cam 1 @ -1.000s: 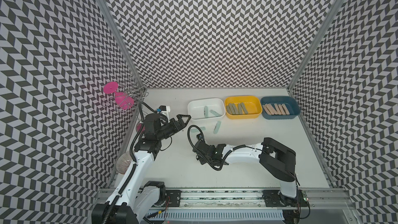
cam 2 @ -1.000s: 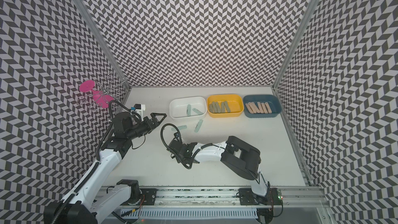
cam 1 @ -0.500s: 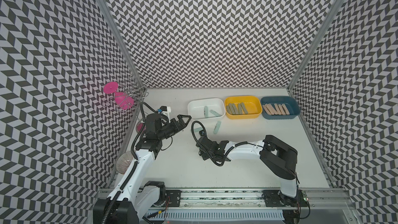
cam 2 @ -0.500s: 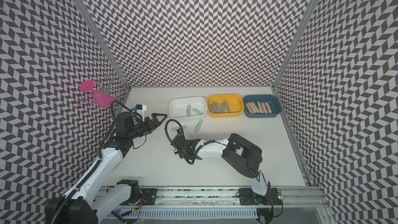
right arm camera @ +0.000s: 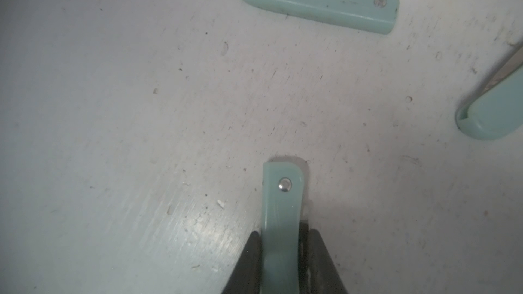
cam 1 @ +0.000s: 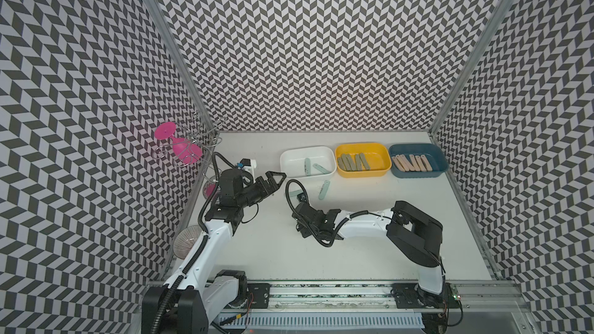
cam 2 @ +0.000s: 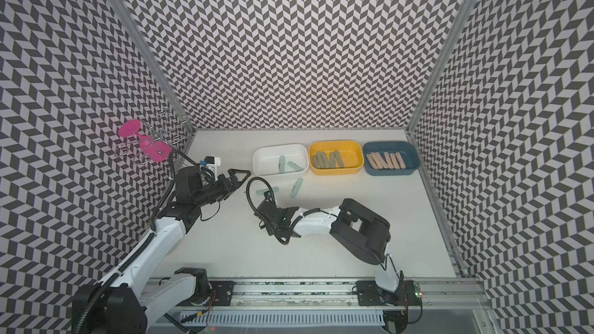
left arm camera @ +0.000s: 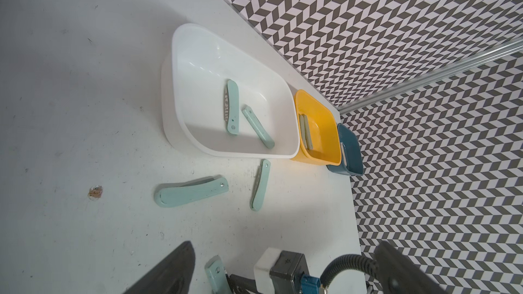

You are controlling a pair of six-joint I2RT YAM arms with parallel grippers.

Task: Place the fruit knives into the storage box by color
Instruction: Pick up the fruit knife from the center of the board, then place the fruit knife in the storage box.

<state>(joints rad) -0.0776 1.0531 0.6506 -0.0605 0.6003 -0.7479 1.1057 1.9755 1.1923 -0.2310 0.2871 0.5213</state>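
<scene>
Right pincer point(right arm camera: 283, 233) clamps mint knife point(right arm camera: 282, 202), rear hidden.

A pink goblet point(cam 1: 184, 152) sits in a wire rack point(cam 1: 193, 136) — chevron walls point(cam 1: 321, 43) all round.

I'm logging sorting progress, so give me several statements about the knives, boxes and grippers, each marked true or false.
The white box holds two mint knives. True.
The left gripper grips a knife. False: it is open and empty.
The right gripper is shut on a mint knife. True.
The yellow box is empty. False: it holds grey-green knives.
The blue box holds peach knives. True.
</scene>
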